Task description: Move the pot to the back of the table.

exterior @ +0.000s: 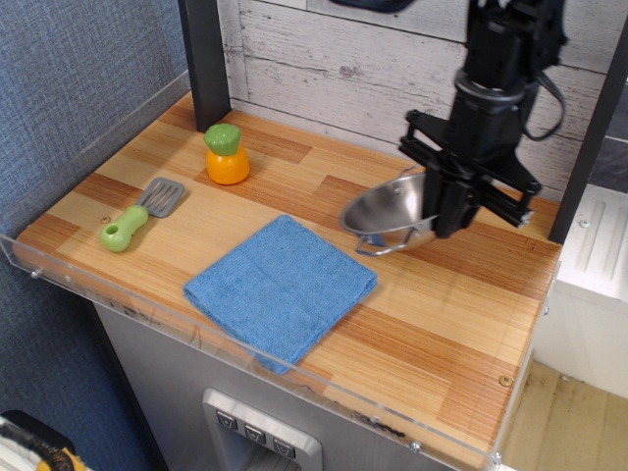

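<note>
Mid-carry: end effector (453, 218) clenched on the rim of the pot (389, 210), tilted above the bench (461, 294) right of the cloth (281, 287), next calling for lowering near the back wall.

Single fixed view, set high off the front-right corner of the worktop (432, 324), angled down and toward the back-left. Far enough to take in all four edges, the plank wall (343, 59) behind, and grey base below the front edge.
</note>
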